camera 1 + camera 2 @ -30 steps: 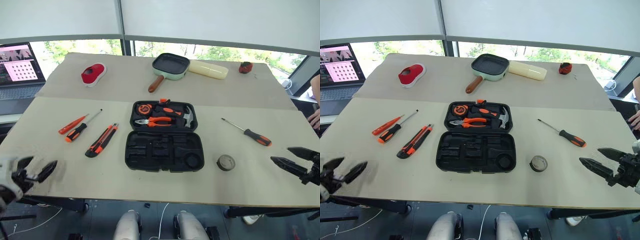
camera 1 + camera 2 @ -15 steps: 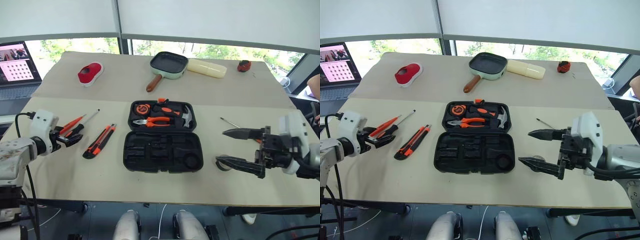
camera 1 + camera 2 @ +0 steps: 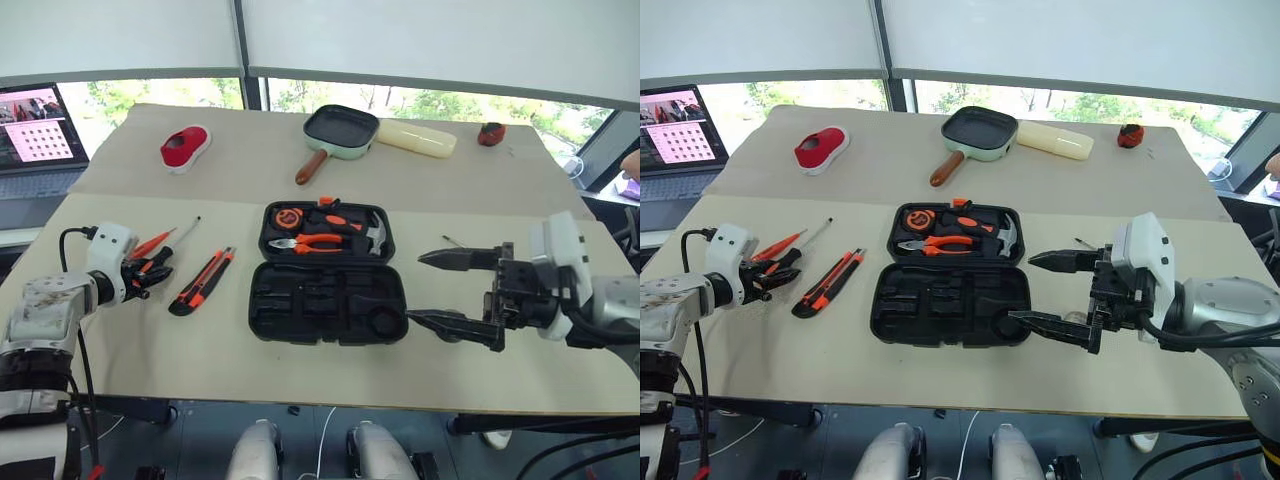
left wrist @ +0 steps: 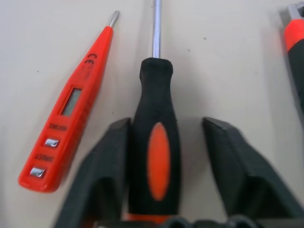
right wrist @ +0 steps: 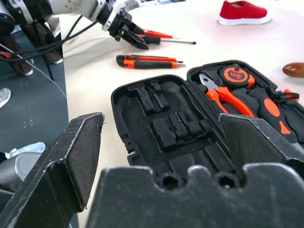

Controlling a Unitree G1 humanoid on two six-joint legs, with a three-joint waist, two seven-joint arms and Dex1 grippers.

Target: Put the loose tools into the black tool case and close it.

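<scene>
Left end effector [image 4: 161,166] narrows astride the black-and-orange screwdriver [image 4: 154,156] at the open tool case's [image 3: 330,300] nine o'clock, to lift it; right end effector [image 3: 450,290] gapes wide.

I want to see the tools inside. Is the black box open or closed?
Open. The black tool case lies spread flat on the table, pliers and hammer visible in the far half, near half's recesses empty.

Black tool case [image 3: 328,300] lies open, flat, recesses in near half bare, just beside right gripper [image 3: 440,291]. Black-and-orange screwdriver [image 4: 156,156] has its handle between left gripper [image 4: 166,142] fingers, orange tester screwdriver [image 4: 71,109] alongside. Utility knife [image 3: 203,281] near left gripper, toward the case
</scene>
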